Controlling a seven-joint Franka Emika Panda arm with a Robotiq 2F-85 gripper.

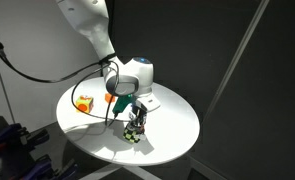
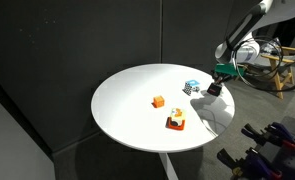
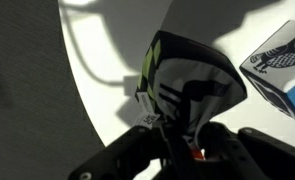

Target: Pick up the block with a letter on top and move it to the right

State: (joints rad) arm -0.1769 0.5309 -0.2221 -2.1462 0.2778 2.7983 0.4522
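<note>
The block with a letter on top (image 3: 192,85) is white with bold black markings and a yellow-green edge. It fills the middle of the wrist view between my fingers. My gripper (image 3: 182,140) is shut on it. In both exterior views the gripper (image 1: 134,122) (image 2: 214,88) holds the block (image 1: 134,134) low over the round white table (image 1: 177,125) (image 2: 127,100). I cannot tell whether the block touches the table.
A blue-and-white cube (image 2: 191,86) (image 3: 279,60) sits right beside the gripper. A yellow-and-red cube (image 2: 176,121) (image 1: 84,103) and a small orange cube (image 2: 158,101) lie nearer the table's middle. The table edge is close to the gripper.
</note>
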